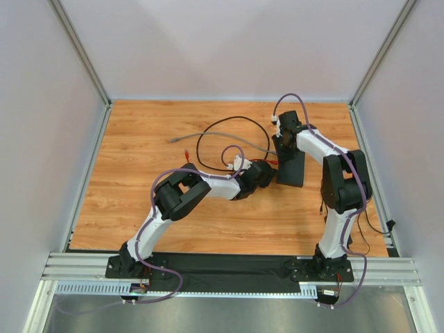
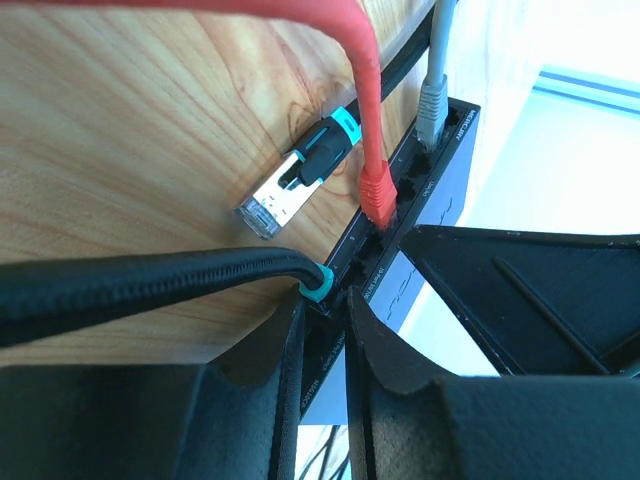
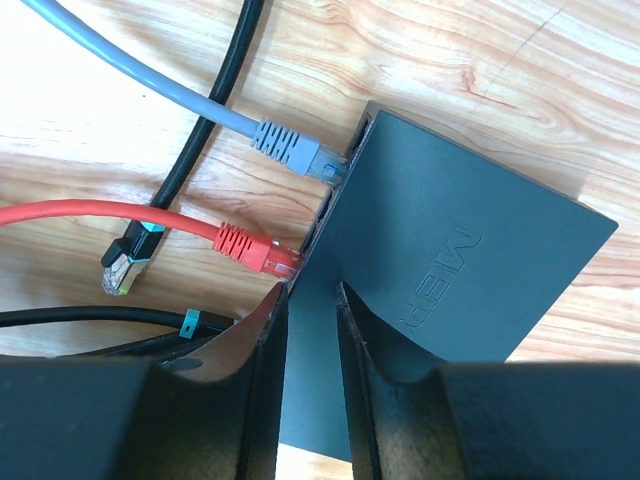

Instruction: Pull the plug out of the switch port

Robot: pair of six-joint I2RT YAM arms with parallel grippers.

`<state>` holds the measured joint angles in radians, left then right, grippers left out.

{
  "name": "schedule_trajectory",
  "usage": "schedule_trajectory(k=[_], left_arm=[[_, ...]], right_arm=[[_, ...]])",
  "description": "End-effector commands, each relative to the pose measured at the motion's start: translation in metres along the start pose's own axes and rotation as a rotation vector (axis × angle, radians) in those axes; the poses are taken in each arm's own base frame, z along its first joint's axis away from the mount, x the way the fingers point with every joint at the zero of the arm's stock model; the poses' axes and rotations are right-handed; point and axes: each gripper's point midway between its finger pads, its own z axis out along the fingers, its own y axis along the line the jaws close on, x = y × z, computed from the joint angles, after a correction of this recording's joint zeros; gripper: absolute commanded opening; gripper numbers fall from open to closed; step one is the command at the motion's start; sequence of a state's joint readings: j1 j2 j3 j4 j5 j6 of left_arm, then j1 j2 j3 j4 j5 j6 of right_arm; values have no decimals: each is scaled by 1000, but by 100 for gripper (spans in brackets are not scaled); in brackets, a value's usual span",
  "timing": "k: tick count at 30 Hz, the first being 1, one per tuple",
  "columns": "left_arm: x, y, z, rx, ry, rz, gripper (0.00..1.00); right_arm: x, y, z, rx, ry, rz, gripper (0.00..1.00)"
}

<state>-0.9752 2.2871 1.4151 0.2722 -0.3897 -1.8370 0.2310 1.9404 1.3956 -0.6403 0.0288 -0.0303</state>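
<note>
Presently: one switch [image 1: 291,170], right of centre on the desk [image 1: 139,208], pressed from above by the right gripper [image 3: 308,295]. The left gripper [image 2: 325,310], jaws narrow, flanks the black plug [image 2: 318,283], though whether it holds firmly cannot be told. Best method, I judge: brace the switch flat and draw straight out along the port. Seated, three: black plug, red plug [image 2: 378,195], grey plug [image 2: 432,105]; loose plug [image 2: 300,175], one, just beside.

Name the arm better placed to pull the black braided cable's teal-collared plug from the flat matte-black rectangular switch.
Left. The left gripper sits right at the teal-collared plug by its port, while the right gripper presses on top of the matte-black switch, steadying it.
</note>
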Motion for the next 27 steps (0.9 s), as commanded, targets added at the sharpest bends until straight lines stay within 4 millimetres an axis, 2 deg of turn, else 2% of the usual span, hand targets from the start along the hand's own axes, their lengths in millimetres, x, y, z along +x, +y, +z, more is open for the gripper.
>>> schedule_trajectory(k=[1,4,6,9,11,13,15,18,20,21,22,27], left_arm=[[-40,41,2,-168,-116,79,0],[-51,34,-1,-180,-173,188,0],[-57,40,-8,-193,-193,235,0],[-58,20,-11,-82,-232,339,0],[-64,20,-11,-76,-262,389,0],[-68,22,-9,-47,-262,386,0],[-62,21,-3,-33,-234,376,0],[-54,18,0,-34,-213,386,0],[-53,21,1,-35,-212,395,0],[-52,19,2,-21,-208,389,0],[-51,19,3,-15,-205,389,0],[-48,22,2,27,-188,390,0]], right_arm=[[53,2,26,-49,186,-18,28],[54,2,26,-59,196,-11,28],[54,0,26,-48,194,-9,28],[53,-1,28,-43,192,-9,28],[54,-1,28,-40,197,-9,28],[54,-1,29,-39,198,-8,28],[51,-1,26,-42,192,1,29],[40,1,15,-42,153,22,32],[33,-3,8,-17,130,43,38],[26,-7,-1,16,102,77,40],[23,-4,-6,3,86,110,41],[9,-4,-33,24,16,217,43]])
